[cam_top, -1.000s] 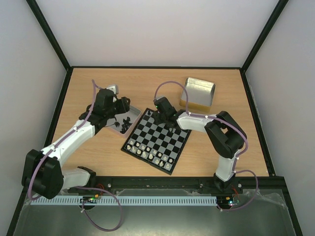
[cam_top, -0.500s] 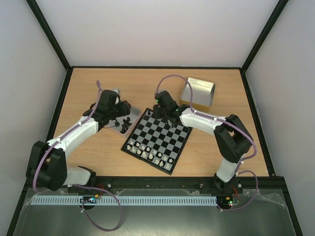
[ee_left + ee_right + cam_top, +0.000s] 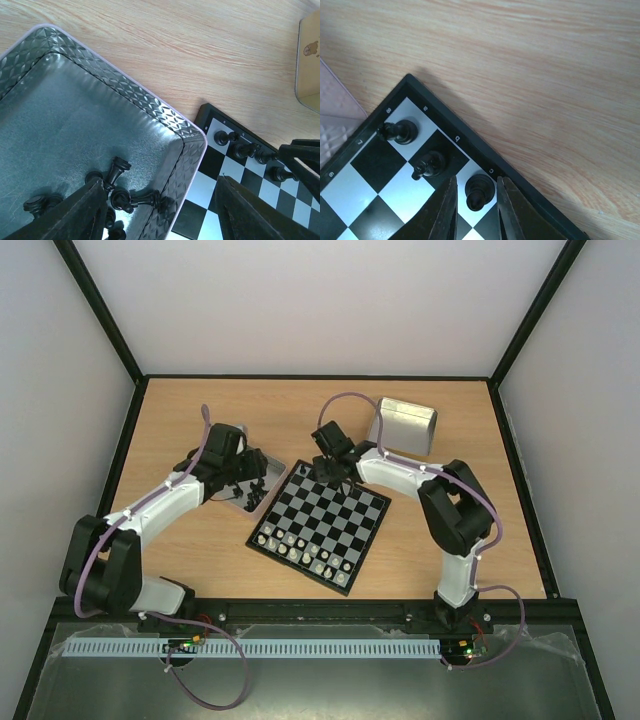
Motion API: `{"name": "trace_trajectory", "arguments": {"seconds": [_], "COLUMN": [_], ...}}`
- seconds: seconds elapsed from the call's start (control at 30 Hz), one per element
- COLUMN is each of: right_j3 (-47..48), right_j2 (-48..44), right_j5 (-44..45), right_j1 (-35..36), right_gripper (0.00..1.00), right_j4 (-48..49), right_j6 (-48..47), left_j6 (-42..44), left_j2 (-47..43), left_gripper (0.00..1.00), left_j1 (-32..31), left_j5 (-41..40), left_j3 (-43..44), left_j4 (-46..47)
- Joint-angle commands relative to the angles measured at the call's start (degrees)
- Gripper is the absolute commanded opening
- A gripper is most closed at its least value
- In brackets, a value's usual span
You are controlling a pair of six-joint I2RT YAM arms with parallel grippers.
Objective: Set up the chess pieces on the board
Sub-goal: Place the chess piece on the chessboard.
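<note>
right gripper (image 3: 476, 181) sits nearer the board (image 3: 372, 162) corner than a second ago, jaws close beside a black piece (image 3: 479, 192) standing between them, grip unclear. left gripper (image 3: 160, 182), edged boardward, wide open and empty; loose chess pieces (image 3: 117, 172) in tray (image 3: 125, 95) beneath it.

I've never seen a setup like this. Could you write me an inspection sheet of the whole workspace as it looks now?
Surface: light wooden table, no damage seen.
Job's things: small black-and-grey checked chessboard; tiny black chess pieces, some upright along one edge row, more lying in an embossed metal tray.
Clutter: pale whitish pieces on the board's near rows; second shiny rectangular metal tray, far right.
End effectors: left end effector open above the embossed tray's corner; right end effector straddles one black piece, grip unclear.
Cables: purple cables loop along both arms.
Surroundings: white walls, black frame posts.
</note>
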Motion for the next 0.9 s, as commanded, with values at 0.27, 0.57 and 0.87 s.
{"name": "trace_trajectory", "arguments": {"seconds": [0.27, 0.57, 0.87], "right_j3": [3.3, 2.4, 1.6], "right_j2": [3.5, 3.2, 2.4], "right_j5": [-0.9, -2.7, -3.8], "right_j1": [0.0, -0.1, 0.0], "right_gripper": [0.17, 0.07, 0.08], "right_j4": [-3.4, -4.1, -4.7], "right_j6": [-1.6, -2.1, -1.7], "left_j6": [0.0, 0.1, -0.1], "left_j2": [0.8, 1.1, 1.2], "left_gripper": [0.61, 0.61, 0.6], "left_j1": [0.8, 1.0, 1.0], "left_j5": [0.7, 0.9, 0.8], "left_j3": [1.1, 1.0, 1.0], "left_j4": [-0.3, -0.5, -0.8]}}
